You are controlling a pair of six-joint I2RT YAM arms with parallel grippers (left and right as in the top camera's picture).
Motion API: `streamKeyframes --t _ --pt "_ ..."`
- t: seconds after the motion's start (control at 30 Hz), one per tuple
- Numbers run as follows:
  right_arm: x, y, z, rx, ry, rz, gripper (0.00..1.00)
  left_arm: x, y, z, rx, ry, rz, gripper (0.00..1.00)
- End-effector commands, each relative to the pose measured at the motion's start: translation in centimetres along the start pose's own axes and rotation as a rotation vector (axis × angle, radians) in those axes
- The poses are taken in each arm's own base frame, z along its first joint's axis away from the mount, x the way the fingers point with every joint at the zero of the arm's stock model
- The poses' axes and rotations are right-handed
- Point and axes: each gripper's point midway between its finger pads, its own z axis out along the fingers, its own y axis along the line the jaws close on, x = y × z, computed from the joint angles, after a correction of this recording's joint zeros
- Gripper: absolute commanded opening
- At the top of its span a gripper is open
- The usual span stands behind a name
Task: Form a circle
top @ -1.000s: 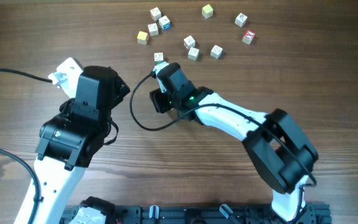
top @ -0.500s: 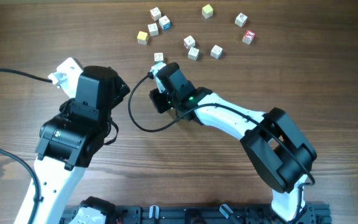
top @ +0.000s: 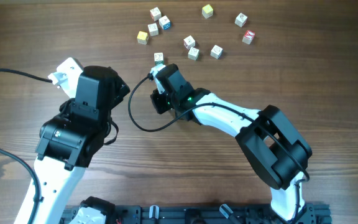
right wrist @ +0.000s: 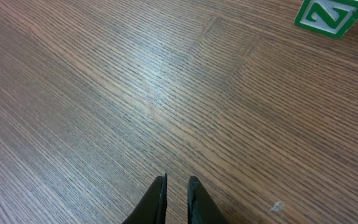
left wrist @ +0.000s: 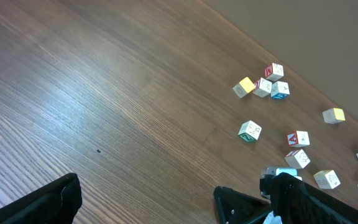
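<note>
Small wooden letter cubes lie scattered at the table's far side, in no circle. A green-edged "N" cube [top: 158, 57] [right wrist: 328, 15] [left wrist: 250, 131] sits nearest the arms. My right gripper [top: 160, 67] [right wrist: 176, 182] points at the bare wood just short of it, jaws drawn almost together with nothing between them. A yellow cube [top: 142, 37] [left wrist: 245, 87] and white cubes [top: 193, 53] lie farther back. My left gripper [left wrist: 145, 199] is wide open and empty, well to the left of the cubes.
Other loose cubes lie at the back: a blue one [top: 165, 23], a red one [top: 248, 37], another yellow one [top: 207, 10]. A black cable [top: 135, 118] loops between the two arms. The left arm [top: 89, 99] stands at the left.
My right gripper's jaws have closed on nothing while the arm barely shifted. The cubes and the left arm have not moved.
</note>
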Motion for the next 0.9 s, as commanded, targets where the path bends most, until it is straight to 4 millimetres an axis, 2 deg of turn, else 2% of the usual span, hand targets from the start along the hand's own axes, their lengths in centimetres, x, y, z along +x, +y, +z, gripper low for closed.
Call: streamKeyframes --t 0.0,0.67,0.8,0.87 --pt "-0.1 0.5 0.6 -0.018 0.003 0.006 0.13 -0.6 0.1 0.0 -0.011 -0.02 0.006 1.0" --pt "0.4 -0.1 0.6 0.012 0.021 0.035 0.14 -0.6 0.1 0.0 -0.011 -0.02 0.006 1.0" --pt "-0.7 0.3 -0.2 0.006 -0.002 0.052 0.17 -0.6 0.1 0.0 -0.011 -0.02 0.006 1.0" --pt "-2.3 0.7 -1.5 -0.004 -0.045 0.069 0.15 -0.6 0.1 0.0 -0.011 -0.02 0.006 1.0"
